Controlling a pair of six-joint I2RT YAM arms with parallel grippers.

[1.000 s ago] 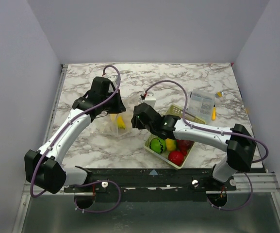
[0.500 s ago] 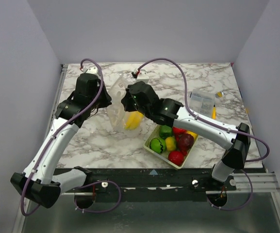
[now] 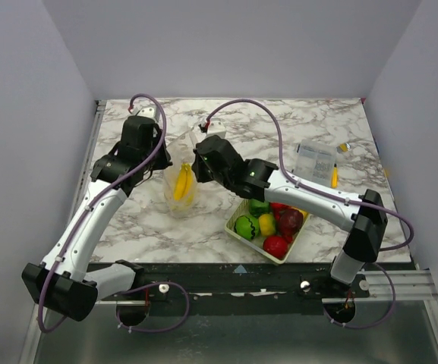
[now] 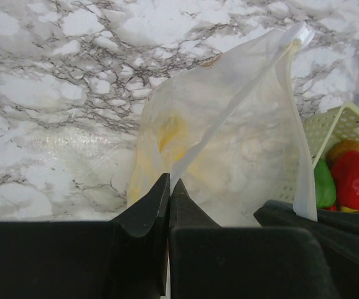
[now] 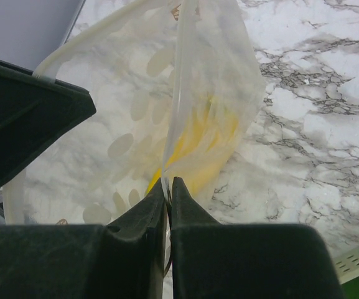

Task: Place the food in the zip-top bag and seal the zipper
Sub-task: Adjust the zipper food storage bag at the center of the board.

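A soft clear plastic zip-top bag (image 3: 174,206) containing yellow toy bananas (image 3: 181,184) is clamped at its edges by the left gripper (image 4: 169,184) and the right gripper (image 5: 168,183).

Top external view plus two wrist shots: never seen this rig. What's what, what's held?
Two white robot arms are bolted at the near edge of a marble table. The top view looks down from above and behind them; the other two come from a camera on each wrist, black fingers at the bottom. The left gripper and right gripper each pinch the rim of a soft clear plastic bag holding yellow bananas. Beside it sits a pale lattice basket of glossy toy fruit.
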